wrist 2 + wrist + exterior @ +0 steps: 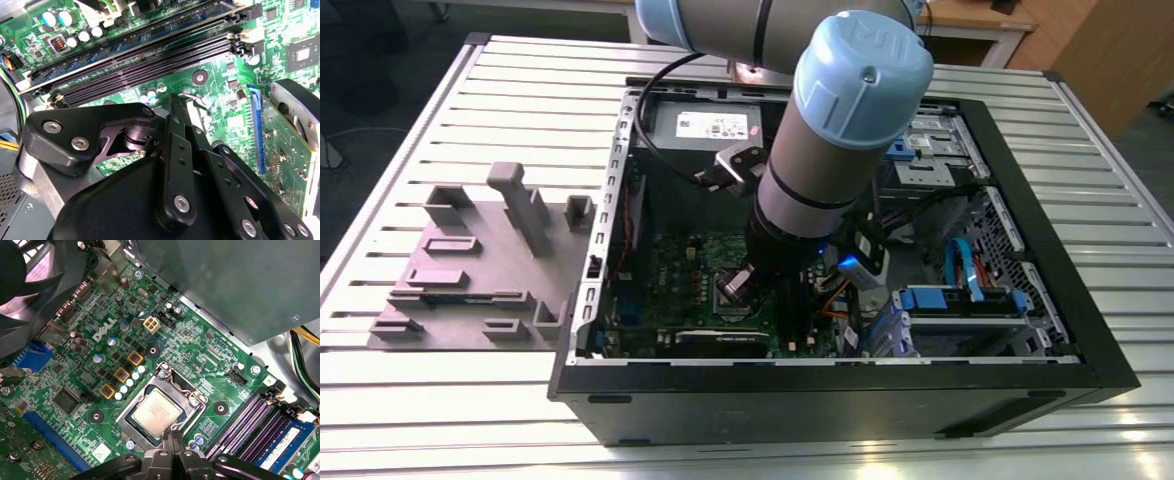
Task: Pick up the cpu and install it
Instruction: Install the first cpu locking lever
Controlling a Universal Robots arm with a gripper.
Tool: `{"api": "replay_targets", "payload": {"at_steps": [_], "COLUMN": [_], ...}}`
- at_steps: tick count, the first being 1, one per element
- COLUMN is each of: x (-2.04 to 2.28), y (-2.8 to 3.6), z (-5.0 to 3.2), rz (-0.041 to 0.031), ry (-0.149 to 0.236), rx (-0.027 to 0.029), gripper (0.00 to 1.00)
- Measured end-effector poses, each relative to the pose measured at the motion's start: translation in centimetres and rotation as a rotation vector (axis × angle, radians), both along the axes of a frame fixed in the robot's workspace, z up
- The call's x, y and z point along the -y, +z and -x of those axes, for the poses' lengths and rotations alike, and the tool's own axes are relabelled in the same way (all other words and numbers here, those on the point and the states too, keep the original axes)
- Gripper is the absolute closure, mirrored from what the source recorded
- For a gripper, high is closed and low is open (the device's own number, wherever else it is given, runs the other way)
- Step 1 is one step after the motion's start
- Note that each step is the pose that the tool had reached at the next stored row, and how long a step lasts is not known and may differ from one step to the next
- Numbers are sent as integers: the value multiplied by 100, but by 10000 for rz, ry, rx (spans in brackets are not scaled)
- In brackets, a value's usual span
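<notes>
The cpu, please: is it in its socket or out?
In: the cpu lies flat inside the socket's metal frame on the motherboard.

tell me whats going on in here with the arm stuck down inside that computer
A robot arm is reaching down into an open computer case that lies on a slatted metal table. Its gripper hangs just over the green motherboard, close beside the processor socket. In the first wrist view the cpu already sits flat inside the socket's metal frame, and the gripper carries nothing visible. A grey plastic fixture stands on the table beside the case.
</notes>
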State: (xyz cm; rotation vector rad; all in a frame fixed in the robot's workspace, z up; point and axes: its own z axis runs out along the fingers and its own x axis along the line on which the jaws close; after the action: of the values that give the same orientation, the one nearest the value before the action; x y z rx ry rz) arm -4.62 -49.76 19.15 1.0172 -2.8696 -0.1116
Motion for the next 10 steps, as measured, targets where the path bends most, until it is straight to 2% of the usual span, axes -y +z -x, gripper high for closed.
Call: {"api": "replay_targets", "payload": {"at_steps": [8,10], "x": [0,-1], "y": [-1,-1], "z": [0,0], "rz": [-1,-4], "ry": [10,152], "rx": [0,1], "gripper": [90,90]}}
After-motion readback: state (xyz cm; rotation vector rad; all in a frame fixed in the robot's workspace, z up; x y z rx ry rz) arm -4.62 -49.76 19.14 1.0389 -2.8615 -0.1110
